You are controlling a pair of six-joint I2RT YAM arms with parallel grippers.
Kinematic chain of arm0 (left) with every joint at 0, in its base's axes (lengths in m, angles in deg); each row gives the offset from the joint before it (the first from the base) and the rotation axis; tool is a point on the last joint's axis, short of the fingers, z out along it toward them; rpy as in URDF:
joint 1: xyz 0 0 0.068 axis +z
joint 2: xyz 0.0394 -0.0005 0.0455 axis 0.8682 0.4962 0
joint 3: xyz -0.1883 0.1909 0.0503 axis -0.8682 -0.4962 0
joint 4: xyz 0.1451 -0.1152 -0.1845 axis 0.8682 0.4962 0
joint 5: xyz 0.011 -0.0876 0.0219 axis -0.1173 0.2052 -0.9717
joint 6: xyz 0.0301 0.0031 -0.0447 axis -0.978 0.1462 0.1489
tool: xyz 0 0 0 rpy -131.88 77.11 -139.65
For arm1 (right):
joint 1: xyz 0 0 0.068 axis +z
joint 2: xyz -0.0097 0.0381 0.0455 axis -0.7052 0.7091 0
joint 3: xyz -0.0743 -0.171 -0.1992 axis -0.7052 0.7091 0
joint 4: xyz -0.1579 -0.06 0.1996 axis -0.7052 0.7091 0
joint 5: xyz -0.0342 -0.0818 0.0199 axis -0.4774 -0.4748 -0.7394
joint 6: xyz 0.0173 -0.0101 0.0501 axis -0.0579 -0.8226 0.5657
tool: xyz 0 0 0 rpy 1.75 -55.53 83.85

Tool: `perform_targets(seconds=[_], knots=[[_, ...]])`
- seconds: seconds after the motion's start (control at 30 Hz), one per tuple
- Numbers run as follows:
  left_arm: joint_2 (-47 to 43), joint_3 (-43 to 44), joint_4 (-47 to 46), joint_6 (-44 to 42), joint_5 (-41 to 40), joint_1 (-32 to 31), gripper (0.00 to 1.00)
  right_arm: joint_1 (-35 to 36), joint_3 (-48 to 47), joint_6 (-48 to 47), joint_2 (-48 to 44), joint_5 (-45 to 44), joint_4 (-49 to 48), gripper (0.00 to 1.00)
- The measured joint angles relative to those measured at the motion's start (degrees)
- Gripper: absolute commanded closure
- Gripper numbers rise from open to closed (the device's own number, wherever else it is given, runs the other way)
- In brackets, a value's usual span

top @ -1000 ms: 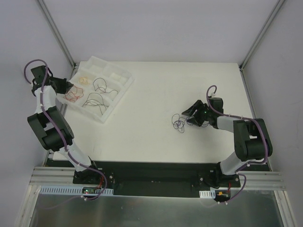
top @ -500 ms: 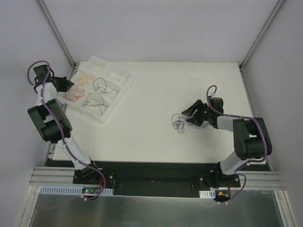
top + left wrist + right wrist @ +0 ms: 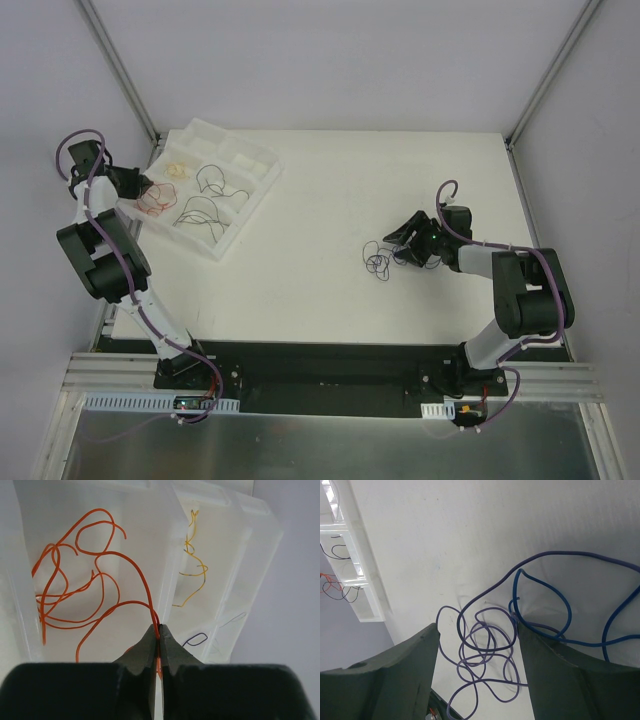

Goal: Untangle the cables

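White table (image 3: 330,190): tray (image 3: 256,195) far-L corner, cable tangle (image 3: 377,258) ctr-R, well apart.

Lab test cell, aluminium frame (image 3: 118,65), white table (image 3: 400,170)

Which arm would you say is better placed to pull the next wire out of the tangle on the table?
The right arm: its open jaws sit right at the purple and blue tangle on the table. The left arm is at the tray, jaws shut on an orange wire.

Left hand (image 3: 159,631) pinched tight, right hand (image 3: 476,630) spread wide.
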Motion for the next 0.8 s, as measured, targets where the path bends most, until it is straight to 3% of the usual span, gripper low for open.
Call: perform_targets(seconds=[0.8], knots=[[1.44, 1.16, 1.27, -3.21, -2.71, 0.39, 1.0, 0.0, 0.0, 0.13, 0.02, 0.0, -0.02, 0.32]])
